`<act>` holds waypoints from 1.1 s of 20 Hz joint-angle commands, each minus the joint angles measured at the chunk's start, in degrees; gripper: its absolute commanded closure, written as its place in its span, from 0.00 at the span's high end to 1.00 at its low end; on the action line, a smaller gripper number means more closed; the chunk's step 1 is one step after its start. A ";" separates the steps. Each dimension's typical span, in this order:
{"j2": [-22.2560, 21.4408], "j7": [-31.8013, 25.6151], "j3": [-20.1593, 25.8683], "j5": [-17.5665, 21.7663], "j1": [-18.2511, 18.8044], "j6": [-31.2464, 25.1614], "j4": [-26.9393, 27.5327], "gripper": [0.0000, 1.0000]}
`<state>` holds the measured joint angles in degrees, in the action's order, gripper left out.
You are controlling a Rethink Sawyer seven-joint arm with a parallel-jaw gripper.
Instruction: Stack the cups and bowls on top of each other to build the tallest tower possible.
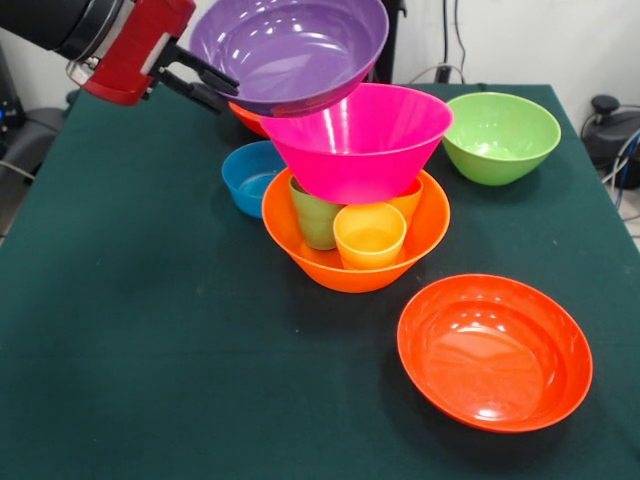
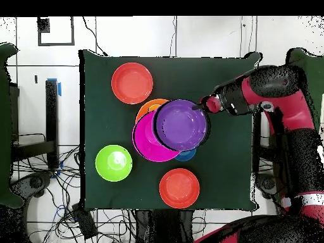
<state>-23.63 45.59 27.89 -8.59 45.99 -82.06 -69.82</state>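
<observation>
My gripper [image 1: 207, 84] is shut on the rim of the purple bowl [image 1: 290, 50] and holds it tilted just above the large pink bowl [image 1: 360, 140]. The pink bowl rests on the green cup [image 1: 312, 215], the yellow cup [image 1: 369, 235] and the orange cup [image 1: 408, 198]. The cups stand inside the large light orange bowl [image 1: 350, 272]. In the overhead view the purple bowl [image 2: 181, 124] covers part of the pink bowl [image 2: 143, 142], with the gripper [image 2: 205, 104] at its rim.
The small blue bowl [image 1: 247, 176] sits beside the light orange bowl. The lime green bowl [image 1: 500, 135] stands alone. One red-orange bowl [image 1: 494, 350] lies near the table's front; another [image 1: 247, 120] is mostly hidden behind the tower. Both stand on the dark green table [image 1: 140, 340].
</observation>
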 commanded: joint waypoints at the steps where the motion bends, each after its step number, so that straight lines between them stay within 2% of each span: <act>1: -1.65 9.66 0.41 -1.48 -2.08 4.69 -5.23 0.00; 14: -4.02 9.57 0.93 -3.39 -1.48 10.52 -11.12 0.00; 22: -4.25 9.09 1.15 -4.71 -1.57 12.31 -12.70 0.00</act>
<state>-27.50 45.59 27.89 -11.52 45.98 -74.37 -77.63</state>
